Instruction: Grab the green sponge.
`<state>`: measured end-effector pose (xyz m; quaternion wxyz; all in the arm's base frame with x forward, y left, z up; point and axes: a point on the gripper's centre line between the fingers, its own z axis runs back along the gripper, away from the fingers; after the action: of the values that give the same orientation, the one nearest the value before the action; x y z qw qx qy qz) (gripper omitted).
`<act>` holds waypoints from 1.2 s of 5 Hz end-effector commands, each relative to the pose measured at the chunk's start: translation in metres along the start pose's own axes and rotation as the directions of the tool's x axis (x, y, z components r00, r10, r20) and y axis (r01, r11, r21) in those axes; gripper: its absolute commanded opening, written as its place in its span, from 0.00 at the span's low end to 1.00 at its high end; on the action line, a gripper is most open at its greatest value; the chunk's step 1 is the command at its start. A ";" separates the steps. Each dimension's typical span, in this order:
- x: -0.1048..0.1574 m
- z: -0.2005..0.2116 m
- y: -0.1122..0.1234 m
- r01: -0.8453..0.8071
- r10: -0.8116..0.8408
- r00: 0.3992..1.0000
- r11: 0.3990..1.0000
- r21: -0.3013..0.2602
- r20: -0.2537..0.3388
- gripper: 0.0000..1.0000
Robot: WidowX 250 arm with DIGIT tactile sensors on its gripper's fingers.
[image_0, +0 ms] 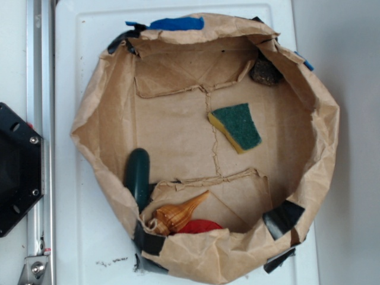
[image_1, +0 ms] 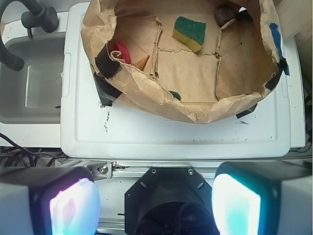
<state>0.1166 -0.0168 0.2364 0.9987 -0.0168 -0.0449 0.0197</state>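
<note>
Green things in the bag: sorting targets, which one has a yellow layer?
The green sponge, a flat wedge mid-bag with yellow foam under its green top. The other green object is smooth, elongated, all dark green.

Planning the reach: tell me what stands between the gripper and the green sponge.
The near wall of the paper bag rises between the gripper and the green sponge. Inside, nothing covers the sponge; it lies exposed from above.

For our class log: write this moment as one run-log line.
phase: pre-reach | gripper: open, empty, outside bag | sponge: on bag floor, untouched
</note>
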 end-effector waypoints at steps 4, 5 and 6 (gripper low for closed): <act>0.081 -0.026 -0.006 0.047 -0.047 0.995 0.999 0.003 0.088 1.00; 0.096 -0.032 0.000 0.155 -0.147 0.986 0.982 -0.106 0.082 1.00; 0.104 -0.036 0.005 0.297 -0.287 0.950 0.952 -0.078 0.123 1.00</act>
<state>0.2180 -0.0119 0.1975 0.9846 -0.0609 -0.0814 -0.1425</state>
